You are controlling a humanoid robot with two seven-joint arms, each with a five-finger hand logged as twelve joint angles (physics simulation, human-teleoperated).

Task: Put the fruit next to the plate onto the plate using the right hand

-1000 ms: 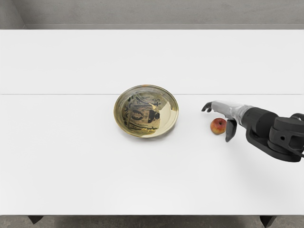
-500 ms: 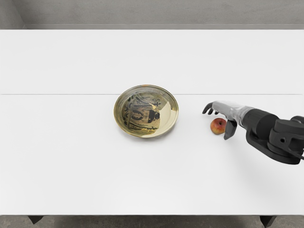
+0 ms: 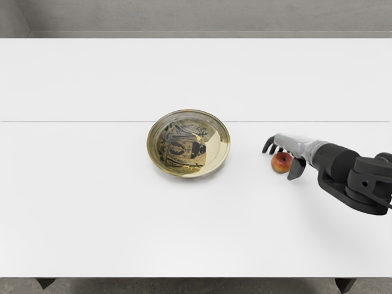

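A small red and yellow apple point(image 3: 281, 162) lies on the white table point(image 3: 92, 202), to the right of the plate. The round olive and gold plate point(image 3: 188, 143) with a dark painted figure sits near the table's middle and holds nothing. My right hand point(image 3: 283, 158) comes in from the right edge and hovers right at the apple. Its fingers point(image 3: 270, 147) curl down behind the fruit and the thumb point(image 3: 296, 169) hangs on its right side. The fingers are spread and do not close on the apple.
A faint seam point(image 3: 73, 121) crosses the table behind the plate. The table's front edge point(image 3: 184, 277) runs along the bottom, with grey wall beyond the far edge.
My right hand has lowered and tilted over the apple, its fingers curling down closer around it. The apple and the plate have not moved.
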